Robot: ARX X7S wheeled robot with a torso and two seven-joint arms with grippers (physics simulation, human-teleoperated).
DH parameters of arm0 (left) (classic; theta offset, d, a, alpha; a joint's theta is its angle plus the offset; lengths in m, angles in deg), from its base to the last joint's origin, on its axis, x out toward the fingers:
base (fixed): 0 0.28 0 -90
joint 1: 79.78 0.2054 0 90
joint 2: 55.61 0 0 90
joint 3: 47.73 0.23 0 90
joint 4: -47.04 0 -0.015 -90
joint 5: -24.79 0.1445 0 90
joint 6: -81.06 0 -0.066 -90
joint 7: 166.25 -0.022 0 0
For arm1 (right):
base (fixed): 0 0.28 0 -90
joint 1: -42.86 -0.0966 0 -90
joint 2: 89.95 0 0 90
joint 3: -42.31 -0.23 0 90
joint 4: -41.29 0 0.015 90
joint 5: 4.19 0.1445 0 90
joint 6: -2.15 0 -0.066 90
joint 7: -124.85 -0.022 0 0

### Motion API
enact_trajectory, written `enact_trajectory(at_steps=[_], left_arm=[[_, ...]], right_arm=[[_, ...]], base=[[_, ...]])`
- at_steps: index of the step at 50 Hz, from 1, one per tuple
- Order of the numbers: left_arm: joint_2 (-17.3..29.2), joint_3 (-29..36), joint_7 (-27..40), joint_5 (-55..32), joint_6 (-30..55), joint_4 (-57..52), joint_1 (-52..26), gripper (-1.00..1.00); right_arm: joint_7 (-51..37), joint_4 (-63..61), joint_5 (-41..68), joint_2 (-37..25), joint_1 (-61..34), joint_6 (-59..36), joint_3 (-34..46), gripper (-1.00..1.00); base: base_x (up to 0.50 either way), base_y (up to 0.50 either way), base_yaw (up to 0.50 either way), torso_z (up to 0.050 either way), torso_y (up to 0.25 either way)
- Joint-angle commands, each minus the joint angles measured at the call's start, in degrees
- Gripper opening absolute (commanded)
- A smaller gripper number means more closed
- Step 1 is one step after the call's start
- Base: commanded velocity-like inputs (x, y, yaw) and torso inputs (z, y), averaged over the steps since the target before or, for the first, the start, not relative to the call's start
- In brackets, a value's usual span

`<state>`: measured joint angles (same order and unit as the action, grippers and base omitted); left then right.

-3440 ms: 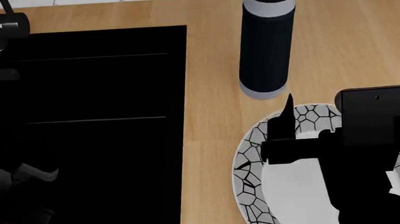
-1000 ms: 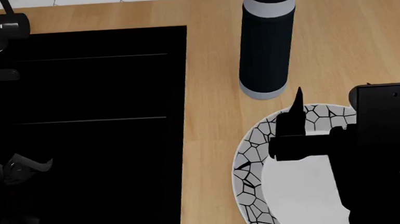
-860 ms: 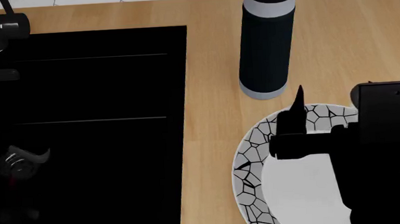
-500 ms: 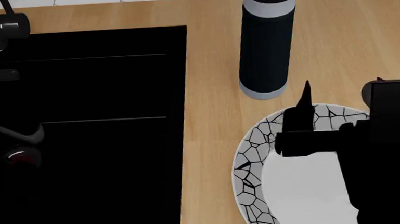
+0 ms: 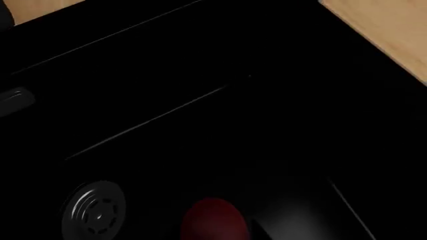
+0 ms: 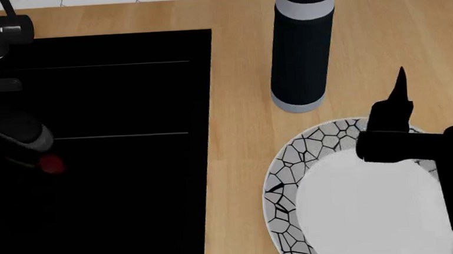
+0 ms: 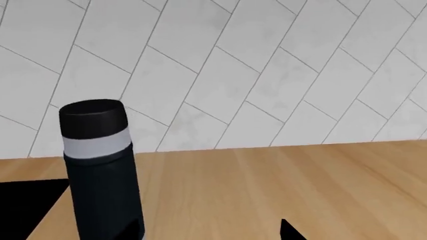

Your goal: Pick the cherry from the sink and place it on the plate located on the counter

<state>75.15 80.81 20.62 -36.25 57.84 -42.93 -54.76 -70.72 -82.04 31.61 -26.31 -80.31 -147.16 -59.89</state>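
Left arm down in the sink, right arm over the plate.

Left pincer [image 6: 44, 159] low inside the black sink [image 6: 129, 198], only a grey wrist part catching light; cherry [image 6: 52, 166] a small red spot right at its tip, grip state impossible to tell. Right pincer [image 6: 394, 102] hanging over the far rim of the plate [image 6: 288, 170], one dark pointed finger aimed toward the back wall, gap between fingers hidden, so open or closed unknown. Plate on the wood worktop [image 6: 243, 132], just in front of the tall dark bottle [image 6: 302, 45]. Left wrist view alone giving the round metal drain [image 5: 93, 216]; cherry at the pincer's tip there too. Right wrist view giving the white tiled wall [image 7: 253, 70] behind the bottle [image 7: 100, 170].
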Motion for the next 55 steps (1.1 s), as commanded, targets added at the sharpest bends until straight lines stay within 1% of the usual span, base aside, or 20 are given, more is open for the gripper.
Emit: enact_trajectory(at_steps=[1, 7, 18, 28, 32, 37, 43, 52, 55], left_arm=[[0.11, -1.60, 0.59, -2.97, 0.19, -3.24, -0.50, -1.00], [-0.03, -2.22, -0.52, -4.39, -0.34, -5.45, -0.89, -1.00], [-2.08, -3.78, 0.49, -7.98, 0.28, -8.70, -2.49, -1.00], [-6.19, -4.07, 2.99, -13.00, 2.54, -13.34, -4.77, -1.00], [-7.16, -4.00, 3.75, -14.39, 3.20, -14.62, -5.40, -1.00], [-9.19, -3.61, 4.48, -15.49, 3.91, -14.53, -6.87, -1.00], [-11.44, -3.37, 5.89, -17.45, 5.00, -14.80, -8.64, -1.00], [-15.48, -1.63, 7.92, -19.99, 7.53, -15.16, -12.14, -1.00], [-16.40, -0.24, 6.72, -18.89, 7.72, -15.25, -13.09, -1.00]], right_arm=[[-0.99, -2.67, 2.54, -1.51, 0.17, -2.79, -4.55, 1.00], [-1.35, -3.97, 4.08, -2.39, 0.54, -4.38, -7.34, 1.00], [-1.51, -7.84, 8.00, -4.27, 4.13, -7.60, -16.36, 1.00], [-0.88, -10.28, 10.65, -5.07, 8.07, -8.85, -24.16, 1.00], [-0.74, -10.96, 11.89, -5.50, 8.93, -9.65, -27.12, 1.00], [0.74, -10.86, 11.25, -5.48, 11.58, -7.88, -28.98, 1.00], [-0.15, -12.33, 13.53, -5.83, 11.59, -10.10, -31.94, 1.00], [0.57, -12.77, 13.57, -5.68, 13.72, -9.27, -33.72, 1.00], [0.56, -12.76, 13.73, -5.71, 13.79, -9.23, -33.91, 1.00]], base=[[0.00, 0.00, 0.00, 0.000, 0.000], [0.00, 0.00, 0.00, 0.000, 0.000], [0.00, 0.00, 0.00, 0.000, 0.000], [0.00, 0.00, 0.00, 0.000, 0.000], [0.00, 0.00, 0.00, 0.000, 0.000], [0.00, 0.00, 0.00, 0.000, 0.000], [0.00, 0.00, 0.00, 0.000, 0.000], [0.00, 0.00, 0.00, 0.000, 0.000], [0.00, 0.00, 0.00, 0.000, 0.000]])
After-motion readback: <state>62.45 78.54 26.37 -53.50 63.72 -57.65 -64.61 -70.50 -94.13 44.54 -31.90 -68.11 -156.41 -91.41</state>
